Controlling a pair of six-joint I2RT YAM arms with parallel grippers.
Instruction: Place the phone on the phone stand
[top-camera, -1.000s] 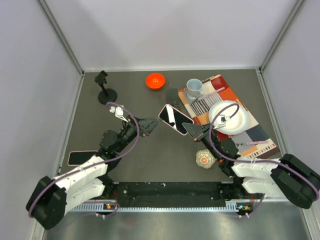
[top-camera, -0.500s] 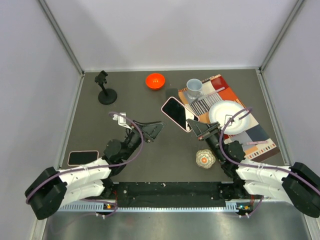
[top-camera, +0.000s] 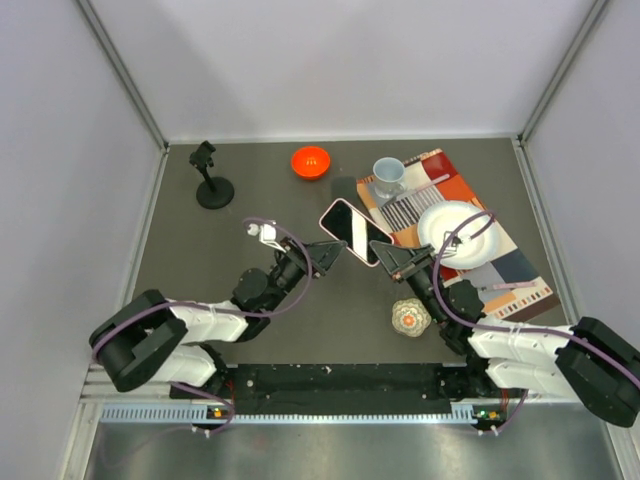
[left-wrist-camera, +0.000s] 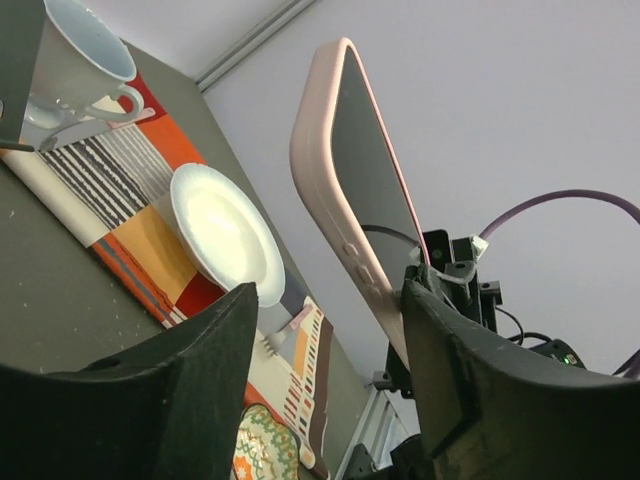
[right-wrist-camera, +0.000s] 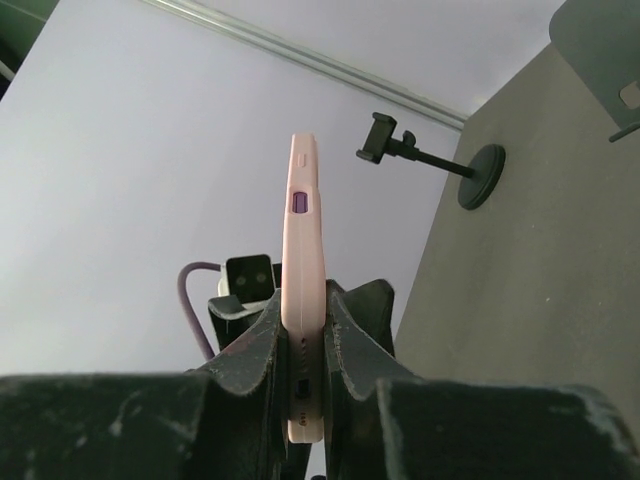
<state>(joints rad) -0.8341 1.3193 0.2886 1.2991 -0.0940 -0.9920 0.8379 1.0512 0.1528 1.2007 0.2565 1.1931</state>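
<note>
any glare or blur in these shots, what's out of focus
Top external: even, soft light, faint shadows, a pale reflection across the phone screen. Left wrist: the left gripper's fingers are dark and soft up close, the white plate looks bright. Right wrist: the right gripper's fingers blur, the phone stand behind is crisp.

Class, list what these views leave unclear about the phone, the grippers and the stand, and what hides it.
- Top view: whether the left gripper touches the phone; their outlines overlap.
- Right wrist view: the phone's lower end, covered by the right gripper's fingers.
- Top view: the phone stand's clamp detail, too small.
</note>
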